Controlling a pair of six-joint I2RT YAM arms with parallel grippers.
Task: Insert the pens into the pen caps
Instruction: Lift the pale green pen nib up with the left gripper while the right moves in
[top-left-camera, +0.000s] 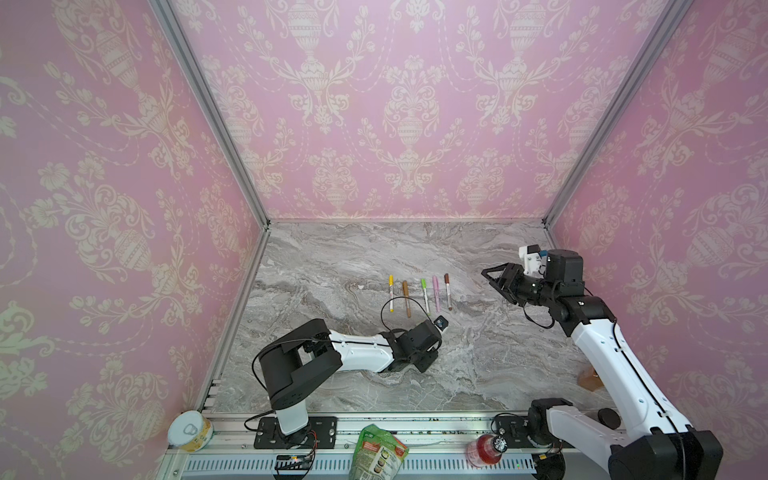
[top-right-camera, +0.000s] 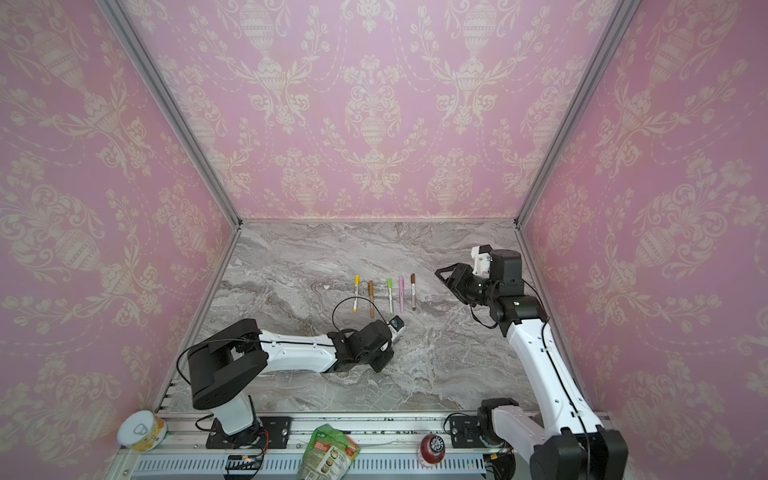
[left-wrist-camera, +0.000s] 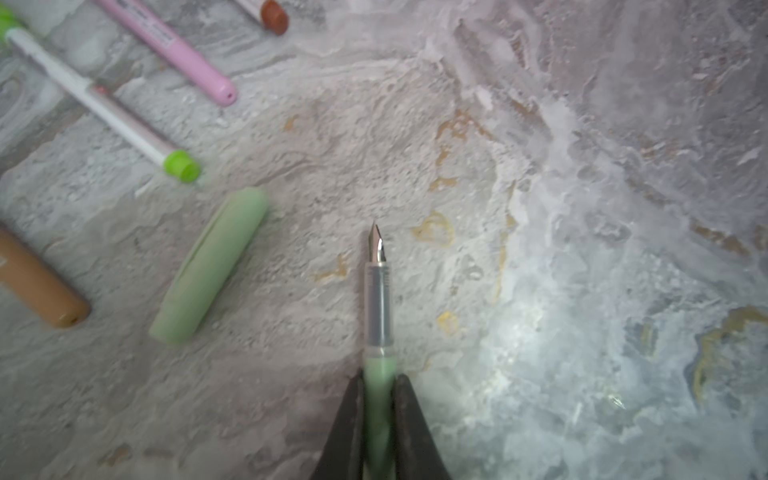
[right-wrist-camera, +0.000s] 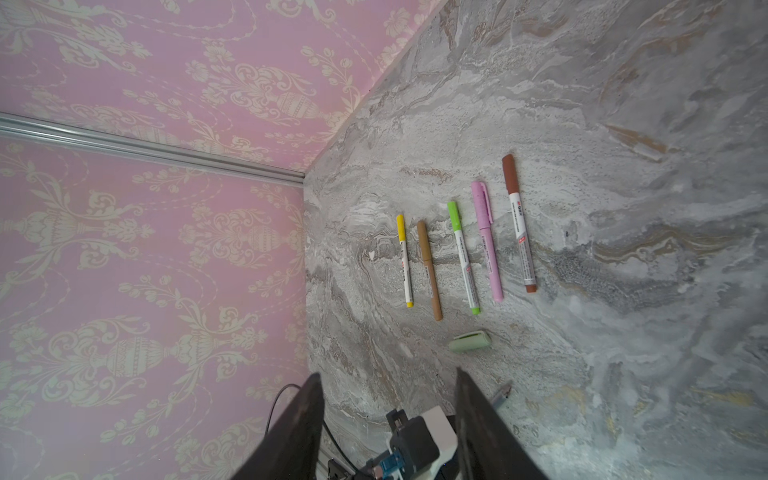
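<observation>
The pale green pen (left-wrist-camera: 378, 299) is sticking straight out of the left hand (left-wrist-camera: 378, 382), which is clamping its blurred barrel. The rear end is running off the frame, and both top views are hiding it under the left arm (top-left-camera: 365, 353). Its bare nib is pointing away from the hand, over the counter (left-wrist-camera: 582, 208). The pale green cap (left-wrist-camera: 210, 266) is lying apart, angled to the pen. The right hand (right-wrist-camera: 386, 374) is gaping wide.

The table (top-left-camera: 332, 257) is grey marble, the walls (top-left-camera: 415, 124) are pink with cream ornaments, the cap (right-wrist-camera: 469, 341) is pale green.
</observation>
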